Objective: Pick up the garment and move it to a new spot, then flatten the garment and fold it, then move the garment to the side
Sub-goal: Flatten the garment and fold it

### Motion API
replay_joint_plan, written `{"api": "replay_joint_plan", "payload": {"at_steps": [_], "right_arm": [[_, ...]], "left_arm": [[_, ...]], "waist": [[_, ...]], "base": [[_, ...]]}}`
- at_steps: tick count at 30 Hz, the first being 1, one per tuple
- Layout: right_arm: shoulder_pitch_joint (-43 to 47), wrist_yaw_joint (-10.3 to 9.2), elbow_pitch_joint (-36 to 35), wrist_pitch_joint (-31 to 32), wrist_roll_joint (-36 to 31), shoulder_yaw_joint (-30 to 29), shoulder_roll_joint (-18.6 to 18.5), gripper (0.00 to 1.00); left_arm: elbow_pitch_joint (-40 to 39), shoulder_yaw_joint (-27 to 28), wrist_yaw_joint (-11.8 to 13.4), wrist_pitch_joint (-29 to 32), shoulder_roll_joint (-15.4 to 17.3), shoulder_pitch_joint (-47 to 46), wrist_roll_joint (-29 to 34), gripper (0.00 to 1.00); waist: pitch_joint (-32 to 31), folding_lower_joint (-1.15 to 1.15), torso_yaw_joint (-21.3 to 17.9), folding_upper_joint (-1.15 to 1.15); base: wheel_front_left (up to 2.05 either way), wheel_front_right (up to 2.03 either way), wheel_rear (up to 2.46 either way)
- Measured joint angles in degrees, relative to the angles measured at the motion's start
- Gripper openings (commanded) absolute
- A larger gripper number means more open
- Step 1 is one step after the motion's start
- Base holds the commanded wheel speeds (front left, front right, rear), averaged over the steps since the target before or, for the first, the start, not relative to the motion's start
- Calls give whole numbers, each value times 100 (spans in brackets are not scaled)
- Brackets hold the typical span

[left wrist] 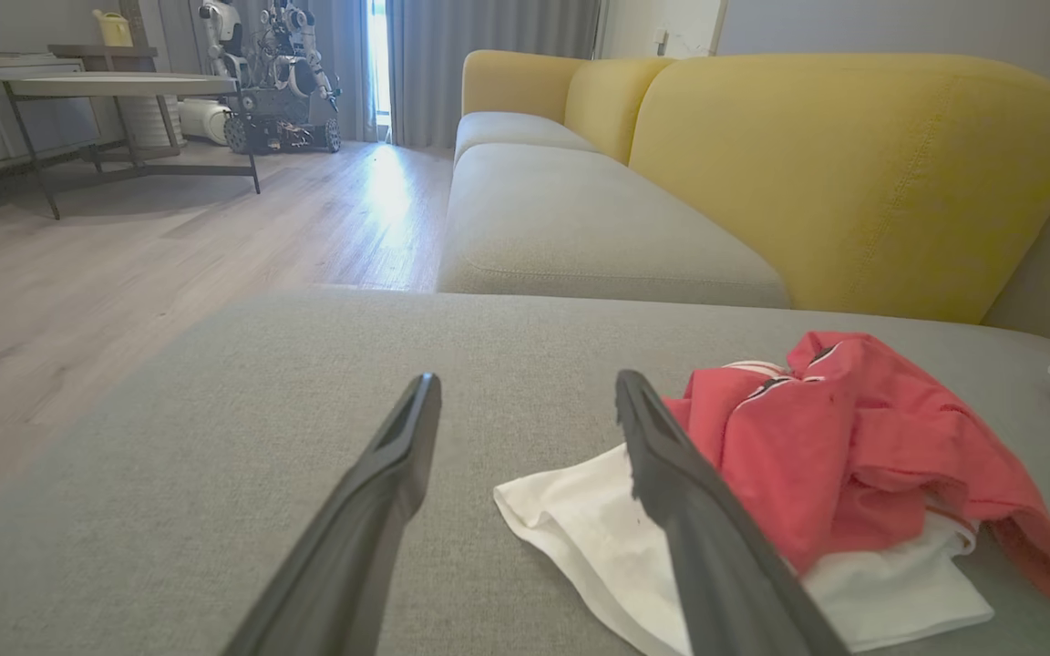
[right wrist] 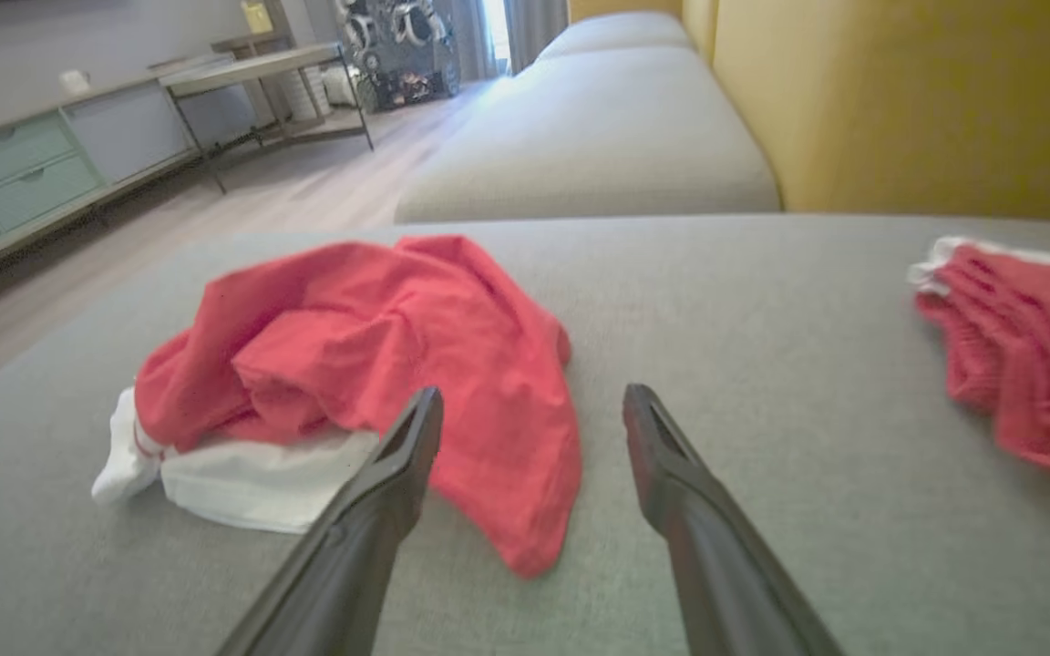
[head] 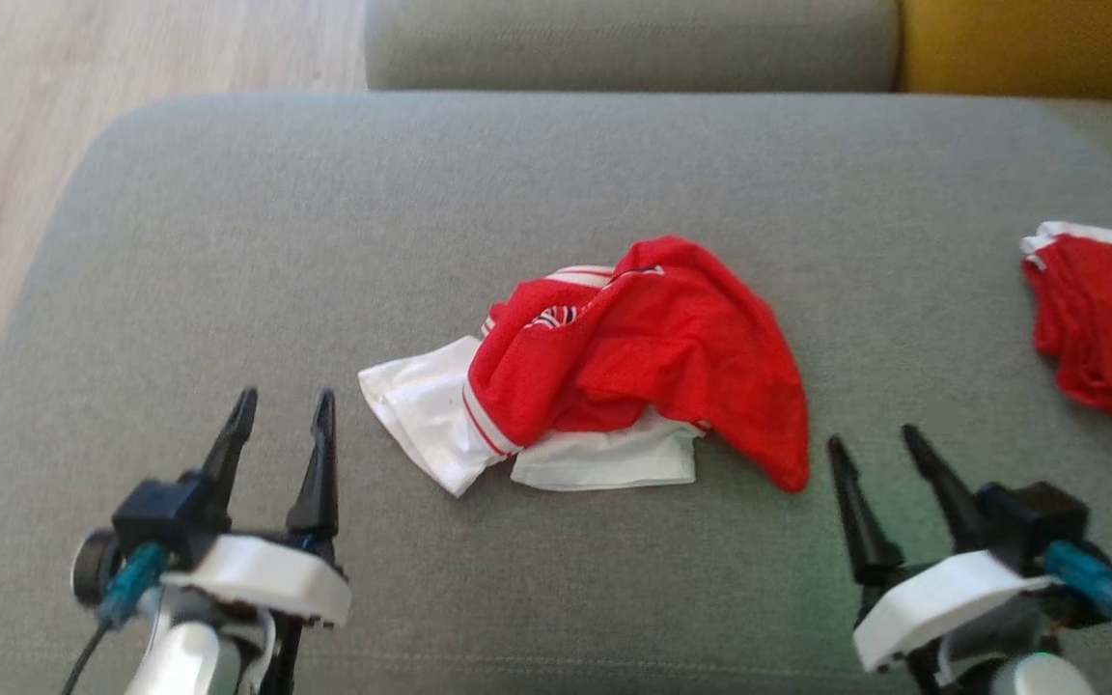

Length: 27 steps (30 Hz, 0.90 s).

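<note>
Pick-up not begun: the crumpled red-and-white fabric garment [head: 633,367] lies central on the grey upholstered sofa seat [head: 228,241].
Left gripper [head: 286,398] and right gripper [head: 873,436] flank it, fingers wide and empty; the next move likely needs a reach and pinch.

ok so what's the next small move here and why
Probably ease the left gripper and right gripper forward onto the garment: both stand open and empty, short of it, and it lies crumpled on the cushion, not yet picked up.
</note>
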Motion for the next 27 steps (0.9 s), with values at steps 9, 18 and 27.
{"api": "replay_joint_plan", "payload": {"at_steps": [9, 18, 27], "right_arm": [[-428, 0, 1032, 14, -120, 287, 0, 100], [-914, 0, 1983, -310, -285, -91, -2, 0], [-1311, 0, 1285, -576, -521, -642, -2, 0]], "left_arm": [[-13, -158, -125, -18, -134, -531, 68, 100], [79, -152, -191, -63, -231, -697, 98, 100], [36, 27, -192, -65, -269, -699, 148, 100]], "waist": [[530, 0, 324, 0], [759, 0, 507, 0], [804, 0, 312, 0]], "base": [[0, 0, 0], [0, 0, 0], [0, 0, 0]]}}
